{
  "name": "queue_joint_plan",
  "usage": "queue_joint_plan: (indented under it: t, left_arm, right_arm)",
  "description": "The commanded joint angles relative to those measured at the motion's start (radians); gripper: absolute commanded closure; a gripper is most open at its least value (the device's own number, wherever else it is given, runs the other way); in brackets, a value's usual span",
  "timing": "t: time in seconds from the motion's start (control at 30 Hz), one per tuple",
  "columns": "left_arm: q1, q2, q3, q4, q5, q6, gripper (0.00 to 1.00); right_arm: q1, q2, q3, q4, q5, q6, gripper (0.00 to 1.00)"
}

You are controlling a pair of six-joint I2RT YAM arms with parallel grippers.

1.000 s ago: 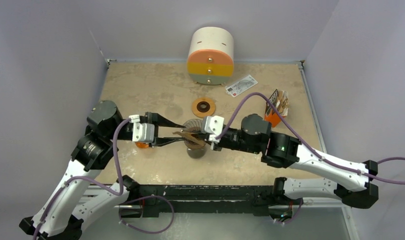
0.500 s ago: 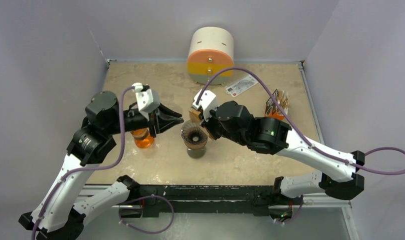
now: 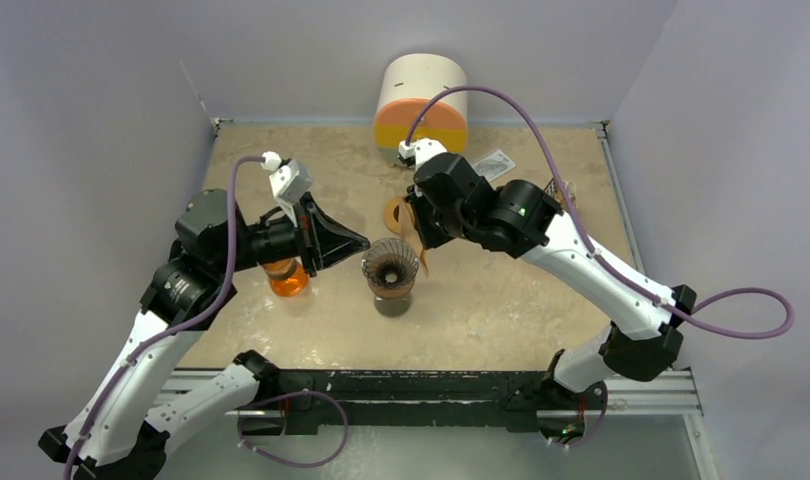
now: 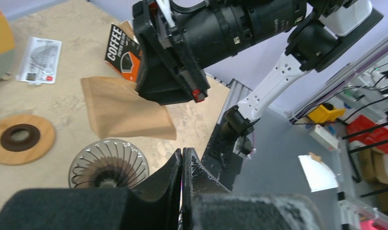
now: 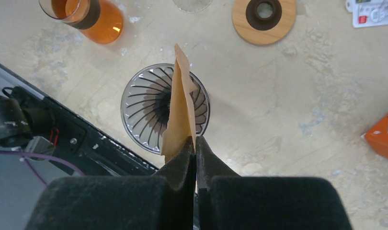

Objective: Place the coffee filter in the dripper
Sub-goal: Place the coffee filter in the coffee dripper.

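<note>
While our right gripper (image 5: 196, 142) pinches the flat coffee filter (image 5: 181, 108) above the dripper (image 5: 140, 109), toward its two o'clock, our left gripper (image 4: 182, 154) sits closed and empty at ten; next we must centre and lower it.

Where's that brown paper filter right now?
In the right wrist view, the paper filter hangs pinched in the right gripper, in the air over the glass dripper at mid-table, not yet inside it; the wooden ring lies just beyond.
</note>
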Motion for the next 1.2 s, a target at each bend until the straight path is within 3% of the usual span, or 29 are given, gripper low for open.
queue_joint_plan:
  t: [0.0,0.2,0.37,0.7,1.17]
  left_arm:
    - [0.002,0.026,-0.038,0.145,0.037,-0.220,1.00]
    - [0.002,0.071,-0.096,0.245,-0.015,-0.357,1.00]
    - [0.003,0.091,-0.119,0.275,-0.139,-0.470,1.00]
    - [0.002,0.125,-0.147,0.342,-0.253,-0.627,1.00]
    - [0.001,0.193,-0.057,0.217,-0.272,-0.629,1.00]
  right_arm:
    - [-0.012,0.034,0.067,-0.050,-0.040,0.100,1.00]
    - [-0.011,0.097,0.106,-0.032,0.007,0.123,1.00]
    - [0.005,0.081,0.075,0.017,0.013,0.143,1.00]
    - [0.076,0.092,0.082,0.017,0.150,0.134,1.00]
    - [0.142,0.088,0.082,0.023,0.295,0.118,1.00]
